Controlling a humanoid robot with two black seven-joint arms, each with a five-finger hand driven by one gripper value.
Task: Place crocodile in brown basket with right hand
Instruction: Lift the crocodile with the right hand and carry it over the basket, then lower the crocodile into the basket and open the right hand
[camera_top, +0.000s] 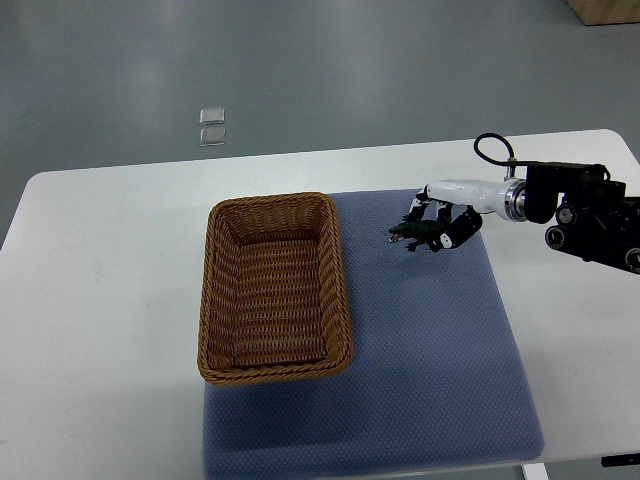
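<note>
Green toy crocodile (410, 236): our white right hand (445, 212) grasps it in its fingers (462, 228) near the brown wicker basket (212, 300), shortening the transfer.

A white table (100, 300) with rounded corners spans the view, and a blue-grey textured mat (430, 350) lies flat on it, right of centre, extending close to the near edge. Beyond the far edge is a grey floor (350, 70) with two small pale square items (211, 127) touching or nearly touching. A tan box-like object (610, 10) is cut off by the upper right corner.
</note>
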